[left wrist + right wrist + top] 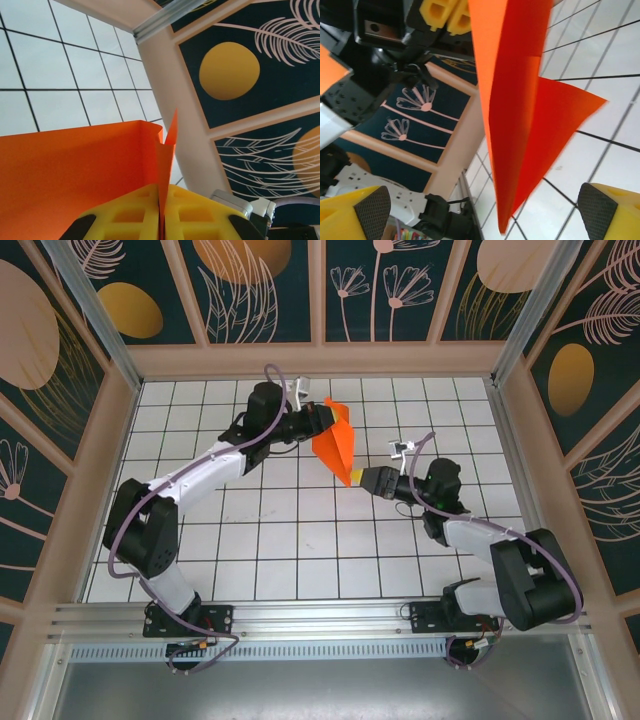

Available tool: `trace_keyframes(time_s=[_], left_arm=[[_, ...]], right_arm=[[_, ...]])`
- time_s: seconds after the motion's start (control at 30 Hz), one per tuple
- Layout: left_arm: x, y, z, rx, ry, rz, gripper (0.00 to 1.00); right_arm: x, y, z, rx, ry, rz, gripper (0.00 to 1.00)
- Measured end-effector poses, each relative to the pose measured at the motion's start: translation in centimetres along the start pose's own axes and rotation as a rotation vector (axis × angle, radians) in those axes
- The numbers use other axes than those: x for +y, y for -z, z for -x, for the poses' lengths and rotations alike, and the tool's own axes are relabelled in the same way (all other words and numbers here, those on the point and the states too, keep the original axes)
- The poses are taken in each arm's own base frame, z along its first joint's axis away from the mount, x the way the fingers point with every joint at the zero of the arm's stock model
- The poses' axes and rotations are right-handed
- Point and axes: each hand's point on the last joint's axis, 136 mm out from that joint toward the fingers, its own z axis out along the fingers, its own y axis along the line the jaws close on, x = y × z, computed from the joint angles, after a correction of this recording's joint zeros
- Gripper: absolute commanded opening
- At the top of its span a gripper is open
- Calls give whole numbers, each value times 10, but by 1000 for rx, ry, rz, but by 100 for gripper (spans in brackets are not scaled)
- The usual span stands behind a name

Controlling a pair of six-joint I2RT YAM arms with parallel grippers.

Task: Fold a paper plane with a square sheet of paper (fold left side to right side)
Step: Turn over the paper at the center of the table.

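Observation:
The bright orange paper plane hangs in the air over the middle of the table, a folded dart with its point down. My left gripper holds its upper end. In the left wrist view the yellow fingers are shut on a thin vertical fold of the paper, and a flap spreads out to the left. My right gripper sits at the plane's lower tip. In the right wrist view the right gripper is open, and the pointed tip of the paper hangs between the wide-apart pads without touching them.
The table is a white grid of tiles, walled by pink-framed dark panels. An aluminium post stands at the corner. In the right wrist view, the left arm's black wrist is close above the paper.

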Motion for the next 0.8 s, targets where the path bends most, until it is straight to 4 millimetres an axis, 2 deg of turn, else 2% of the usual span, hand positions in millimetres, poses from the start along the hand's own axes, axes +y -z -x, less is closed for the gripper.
trace_keyframes(time_s=[0.13,0.33,0.43,0.57,0.7,0.8], left_arm=[[-3,0,-8,28,34,-45,10],[-15,2,-13,55,53,-109,11],[-20,5,-17,67,66,-143,11],[-22,8,-17,66,61,-136,11],[-28,14,-16,64,43,-135,11],[-32,16,-15,60,38,-142,11]], right_arm=[[8,-13,3,23,-5,37,99],[8,-24,6,36,-42,56,88],[10,-27,10,38,-39,58,91],[4,-18,14,17,-33,17,99],[2,1,20,-17,8,-35,99],[7,5,20,-18,42,-34,99]])
